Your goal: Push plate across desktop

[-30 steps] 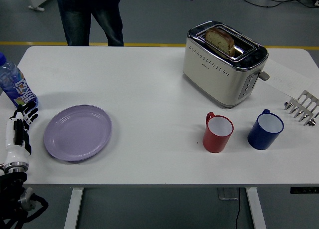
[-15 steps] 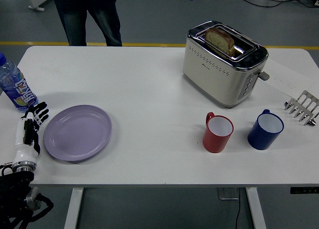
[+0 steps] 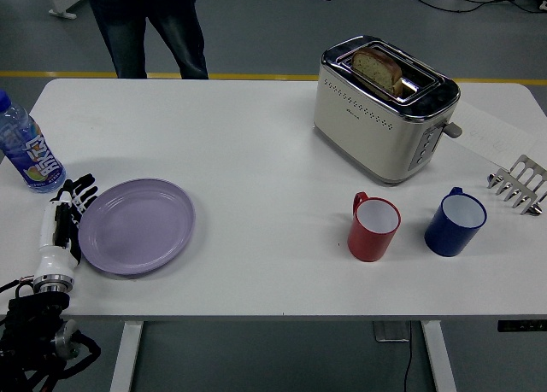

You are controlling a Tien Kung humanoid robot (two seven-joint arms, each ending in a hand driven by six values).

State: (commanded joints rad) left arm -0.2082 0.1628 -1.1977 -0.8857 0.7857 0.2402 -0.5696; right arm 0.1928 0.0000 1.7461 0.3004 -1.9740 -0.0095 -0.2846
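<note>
with my left hand [image 3: 67, 214] pressing flat against the left rim of the lilac plate [image 3: 137, 226], fingers straight and spread apart, gripping nothing, i am reading this as the start of the push rightward. plate is sitting near the table's [image 3: 256, 136] left front. right hand is not showing. risks: palm riding up over the rim instead of driving it; an off-centre shove spinning the plate toward the near edge; a long push running it into the red mug [image 3: 373, 228]. water bottle [image 3: 26, 149] is standing just behind my fingers.
</note>
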